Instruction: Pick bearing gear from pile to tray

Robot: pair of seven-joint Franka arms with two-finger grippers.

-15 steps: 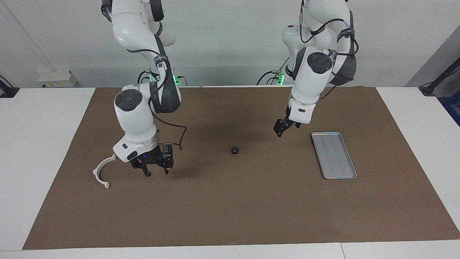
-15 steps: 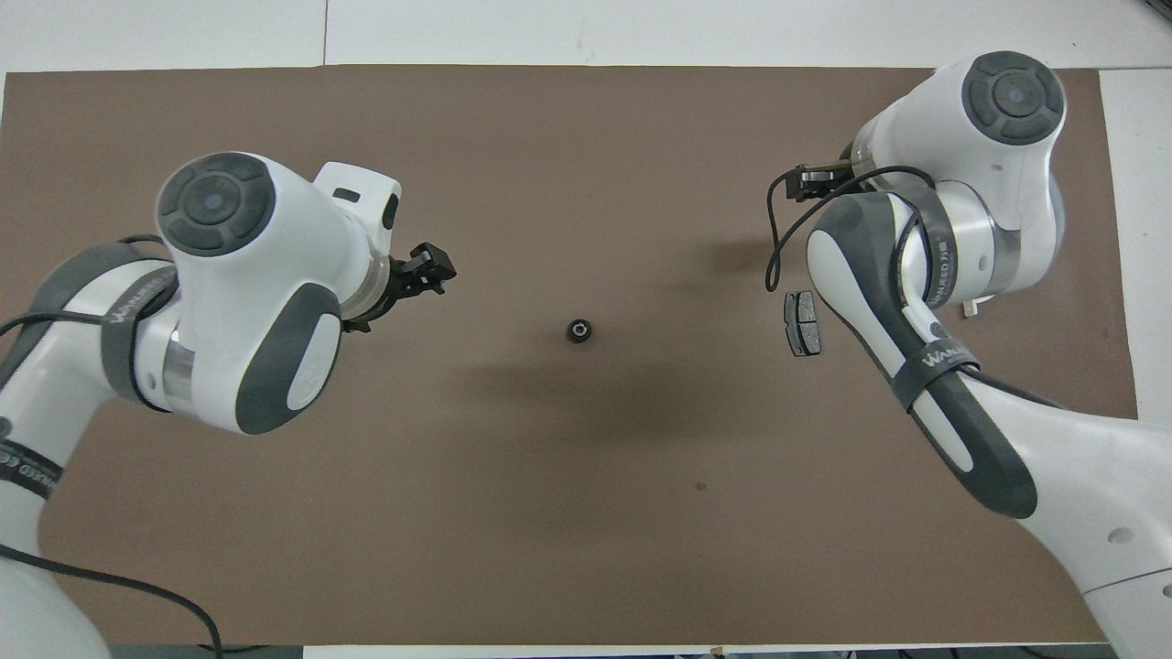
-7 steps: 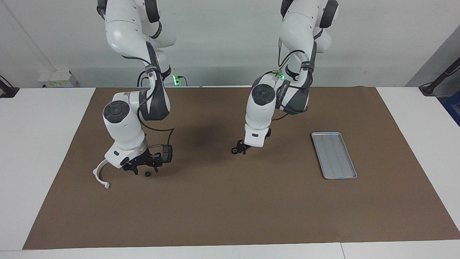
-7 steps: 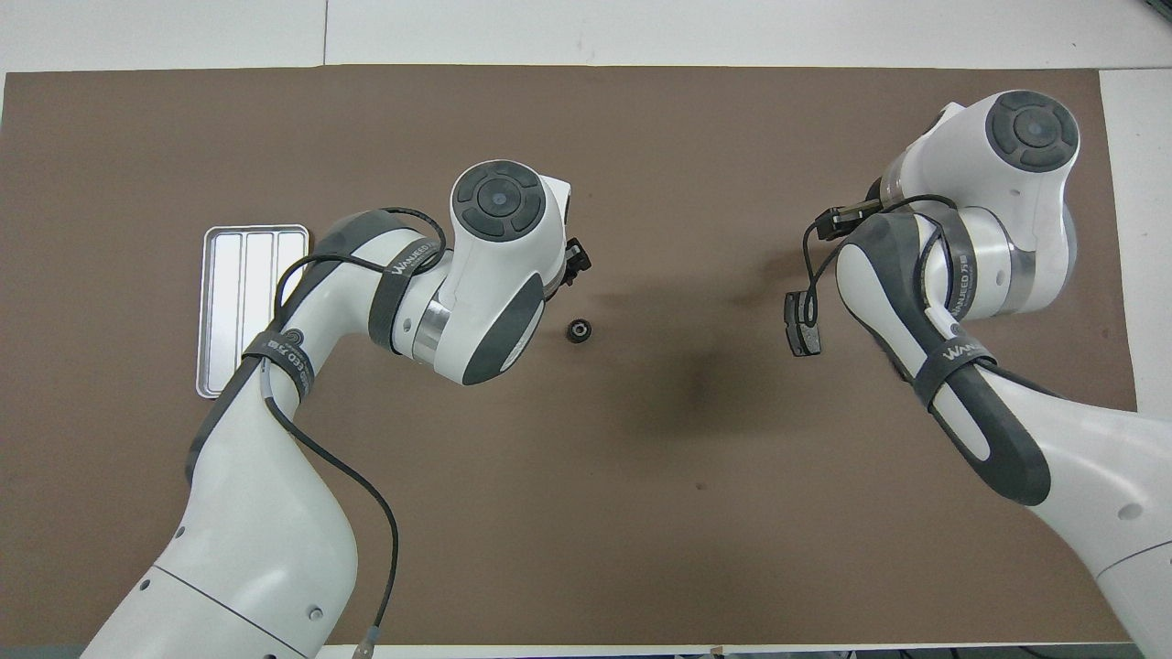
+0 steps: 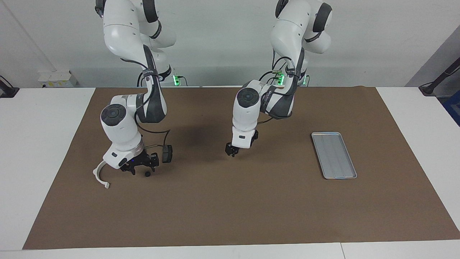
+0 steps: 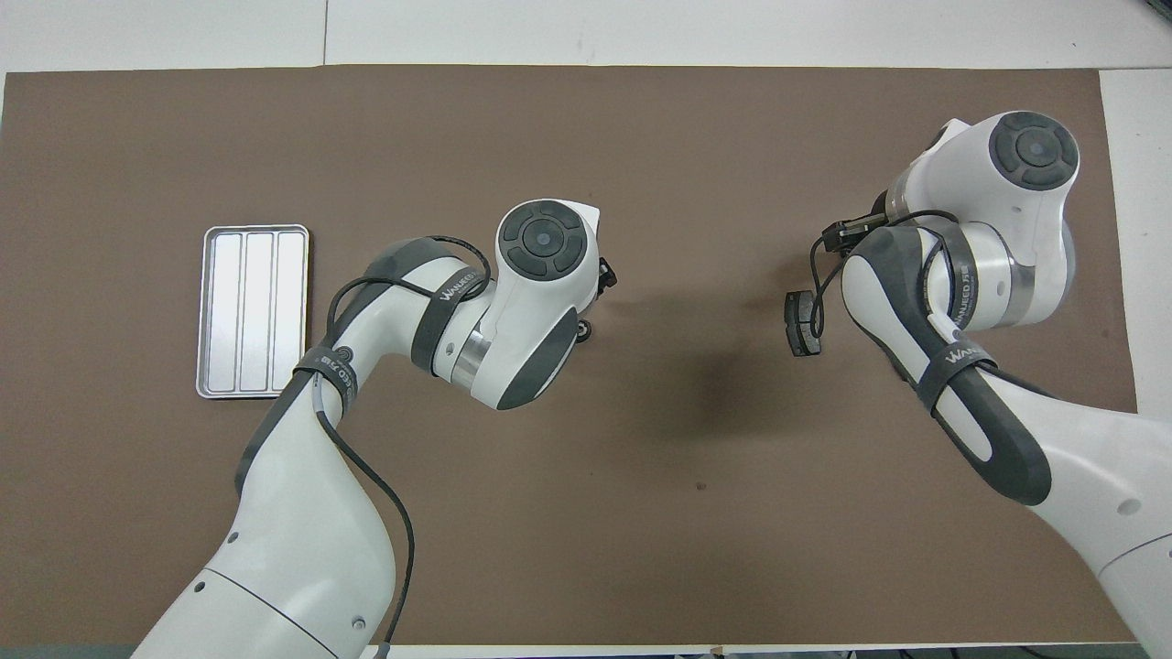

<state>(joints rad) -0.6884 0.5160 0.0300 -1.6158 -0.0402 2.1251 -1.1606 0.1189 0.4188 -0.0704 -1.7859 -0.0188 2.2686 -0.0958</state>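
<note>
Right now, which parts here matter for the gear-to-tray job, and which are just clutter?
Job:
- gear, mid-mat, under the left gripper
- tray, toward the left arm's end

Lying about, toward the right arm's end:
- bracket
- brake pad
- small black piece, by the right gripper

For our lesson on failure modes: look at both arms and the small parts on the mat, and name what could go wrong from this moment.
1. The left gripper is low over the bearing gear, which its arm hides partly; a slightly off grasp could knock the small round part away.
2. The tray lies well toward the left arm's end, so a weak grip may drop the gear on the way.
3. The right gripper hangs close above a tiny black piece beside the white bracket and might nudge them.
</note>
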